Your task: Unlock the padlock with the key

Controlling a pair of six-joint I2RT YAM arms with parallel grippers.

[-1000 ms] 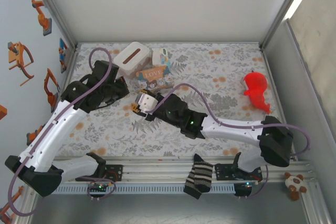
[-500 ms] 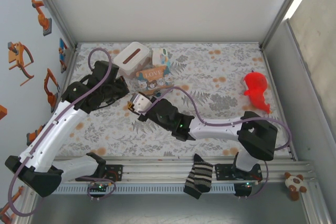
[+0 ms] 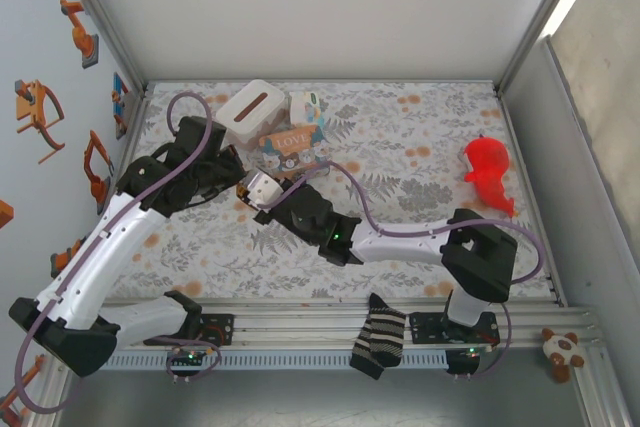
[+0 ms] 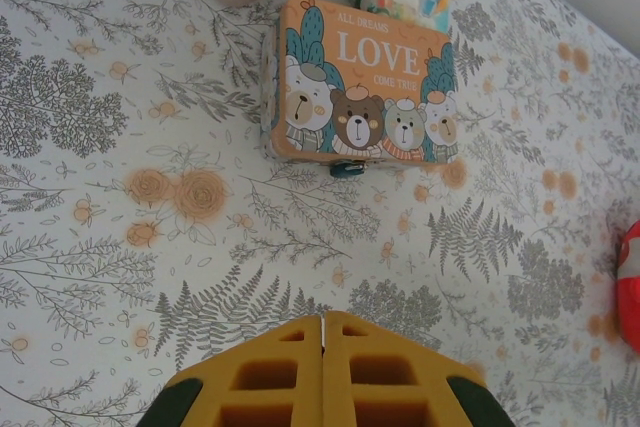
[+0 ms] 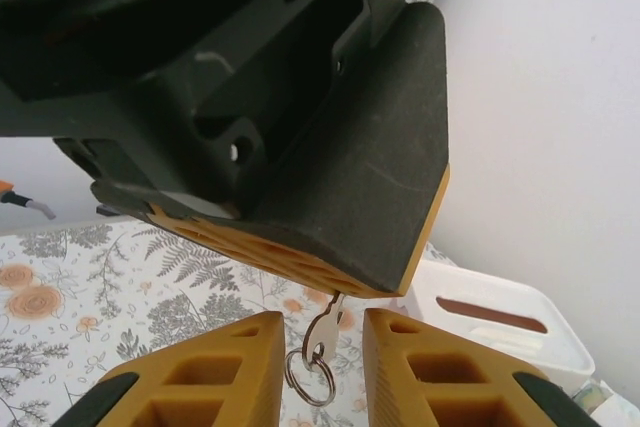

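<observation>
Since 1 second ago the right end effector (image 3: 250,192) has swung left in the top view. It now sits just beside the left end effector (image 3: 225,175), where before they were further apart. The left one looks unchanged.

From the right wrist I see the left end effector's pads pressed together on the key (image 5: 328,322). The key hangs down out of them with its key ring (image 5: 310,377) at the bottom. My right fingers (image 5: 215,367) are spread, 1 on each side of the key, and as far as I can tell not touching it. I read this as a handover about to happen.

The padlock (image 4: 347,169) is the tiny dark lump touching the lower long edge of the printed box (image 4: 355,97) on the desk (image 4: 100,247), well apart from both end effectors.

What worries me:
- If I close on the loose ring and not on the key, the key will swing free once the left lets go.
- A thin key pinched off-centre could twist (bad for such a small keyhole).
- Releasing the left before the right grips firmly would drop the key onto the desk.

The box lid reads "ALL DREAMS", "LOVE" and "COME TRUE" above 4 cartoon bears. I can read no writing on the key or padlock.
</observation>
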